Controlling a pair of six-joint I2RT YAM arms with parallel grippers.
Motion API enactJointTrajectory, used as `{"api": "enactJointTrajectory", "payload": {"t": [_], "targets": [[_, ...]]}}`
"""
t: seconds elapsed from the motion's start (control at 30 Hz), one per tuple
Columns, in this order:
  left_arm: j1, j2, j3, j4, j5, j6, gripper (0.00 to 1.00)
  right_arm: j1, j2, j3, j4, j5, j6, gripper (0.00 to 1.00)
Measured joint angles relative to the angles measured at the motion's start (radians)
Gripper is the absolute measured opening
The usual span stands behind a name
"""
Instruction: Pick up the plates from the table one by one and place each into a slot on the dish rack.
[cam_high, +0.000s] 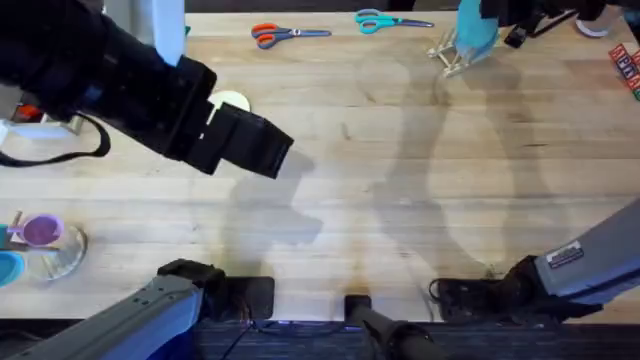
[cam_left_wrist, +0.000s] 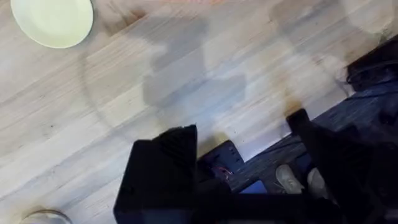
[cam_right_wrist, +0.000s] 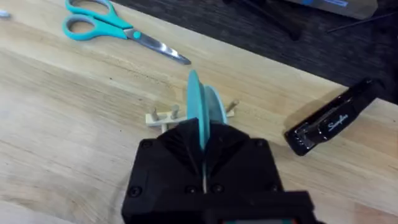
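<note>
**A:** Where is the teal plate (cam_right_wrist: 200, 106) sitting now?

**B:** It is standing on edge over the dish rack (cam_right_wrist: 163, 116), pinched in the right gripper (cam_right_wrist: 204, 146), whose fingers are clamped narrow on its rim. The cream-yellow plate (cam_left_wrist: 53, 20) is lying flat on the worktop (cam_high: 400, 150), near the left gripper (cam_left_wrist: 245, 146) — that one is hanging wide open above bare wood.

**A:** How should the plate be seated well?

**B:** I'd be keeping the plate upright and lined up between two pegs, lowering slowly until the rim is resting in the slot — then opening gently. The scissors (cam_right_wrist: 118, 31) beside the rack are clear of the path.
</note>
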Motion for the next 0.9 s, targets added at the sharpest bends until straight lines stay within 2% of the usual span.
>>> {"api": "enactJointTrajectory", "payload": {"t": [0.9], "targets": [[0.000,0.000,0.000,0.000,0.000,0.000,0.993,0.000,0.030,0.000,-0.008,-0.007,0.012,0.028]]}}
